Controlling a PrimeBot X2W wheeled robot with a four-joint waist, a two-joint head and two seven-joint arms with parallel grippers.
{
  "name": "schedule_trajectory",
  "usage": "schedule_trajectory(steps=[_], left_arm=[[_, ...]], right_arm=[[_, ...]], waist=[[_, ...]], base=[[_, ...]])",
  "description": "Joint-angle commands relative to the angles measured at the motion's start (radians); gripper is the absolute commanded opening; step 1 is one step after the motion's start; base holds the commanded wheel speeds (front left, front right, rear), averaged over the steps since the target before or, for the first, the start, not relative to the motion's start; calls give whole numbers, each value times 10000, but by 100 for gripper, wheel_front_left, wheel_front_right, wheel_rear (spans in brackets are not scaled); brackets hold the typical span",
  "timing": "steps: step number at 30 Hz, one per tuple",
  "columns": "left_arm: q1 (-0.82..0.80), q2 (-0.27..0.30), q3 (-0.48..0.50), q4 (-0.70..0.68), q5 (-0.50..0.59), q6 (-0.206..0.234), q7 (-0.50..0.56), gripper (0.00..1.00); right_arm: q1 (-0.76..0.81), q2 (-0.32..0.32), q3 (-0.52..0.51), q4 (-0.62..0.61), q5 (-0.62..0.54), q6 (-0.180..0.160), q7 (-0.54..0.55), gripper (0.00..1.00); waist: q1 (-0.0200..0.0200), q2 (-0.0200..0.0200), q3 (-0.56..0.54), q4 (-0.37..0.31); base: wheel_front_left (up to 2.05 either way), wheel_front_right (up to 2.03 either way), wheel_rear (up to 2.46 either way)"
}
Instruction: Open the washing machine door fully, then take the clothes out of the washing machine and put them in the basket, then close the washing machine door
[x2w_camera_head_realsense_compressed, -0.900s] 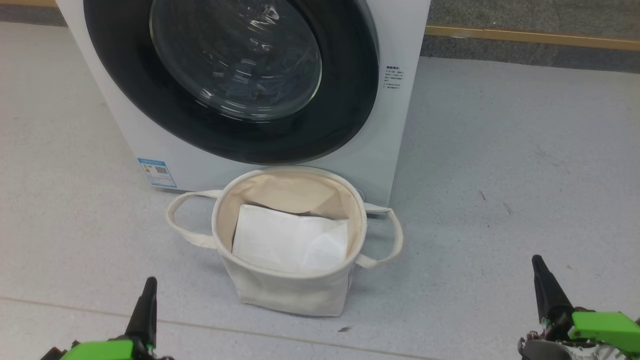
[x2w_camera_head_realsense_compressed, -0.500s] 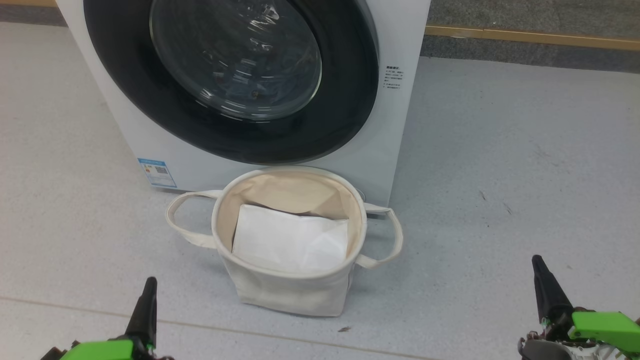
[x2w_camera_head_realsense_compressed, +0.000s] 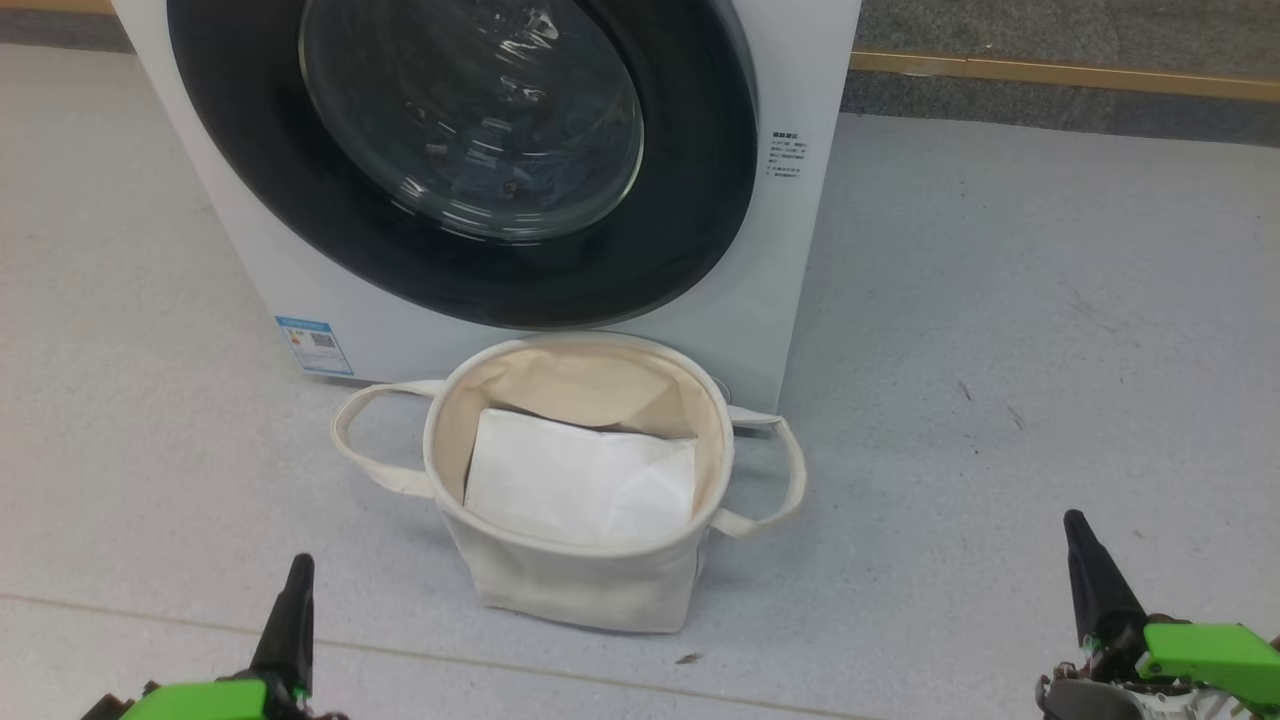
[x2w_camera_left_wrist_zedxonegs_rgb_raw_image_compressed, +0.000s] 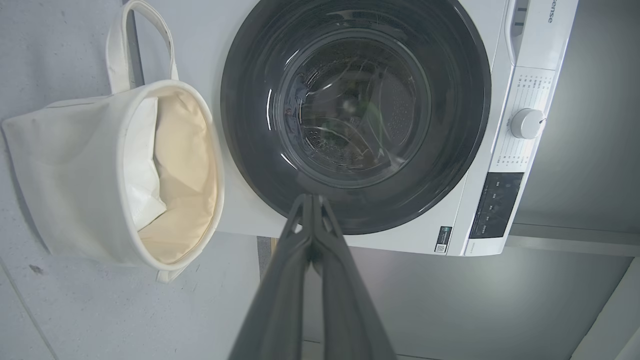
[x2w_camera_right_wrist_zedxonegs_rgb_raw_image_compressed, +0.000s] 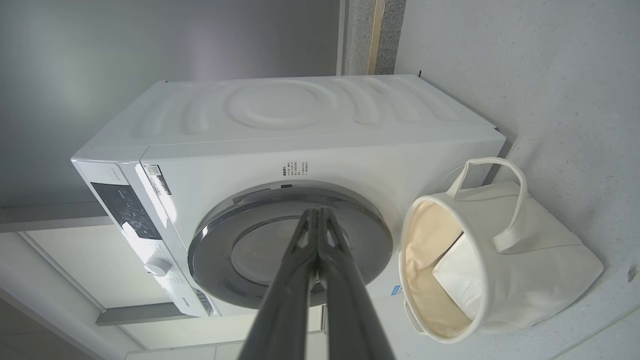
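Flanking one basket (x2w_camera_head_realsense_compressed: 585, 592): left gripper (x2w_camera_head_realsense_compressed: 297, 568), right gripper (x2w_camera_head_realsense_compressed: 1076, 528); one washing machine (x2w_camera_head_realsense_compressed: 785, 260).

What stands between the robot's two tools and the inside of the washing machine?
The washing machine door is shut, so its glass and black rim cover the opening. The basket stands on the floor right below the door, in front of the washing machine, ahead of the left tool and right tool.

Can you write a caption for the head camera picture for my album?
Washing machine door shut, cream basket holding a white sheet, left claw and right claw low in front.
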Motion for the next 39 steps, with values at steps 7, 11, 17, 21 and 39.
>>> schedule_trajectory(steps=[7, 11, 17, 21, 39], left_arm=[[-440, 72, 331, -364, -32, -71, 77, 0], [-440, 72, 331, -364, -32, -71, 77, 0], [-440, 72, 331, -364, -32, -71, 77, 0], [-440, 72, 331, -364, -32, -71, 77, 0], [-440, 72, 331, -364, -32, -71, 77, 0]], right_arm=[[-484, -95, 240, -317, 41, 4, 71, 0], [-484, -95, 240, -317, 41, 4, 71, 0], [-484, -95, 240, -317, 41, 4, 71, 0], [-484, -95, 240, -317, 41, 4, 71, 0], [-484, -95, 240, -317, 41, 4, 71, 0]], waist=[[0, 0, 0, 0], [0, 0, 0, 0], [0, 0, 0, 0], [0, 0, 0, 0], [0, 0, 0, 0]], base=[[0, 0, 0], [0, 0, 0], [0, 0, 0], [0, 0, 0], [0, 0, 0]])
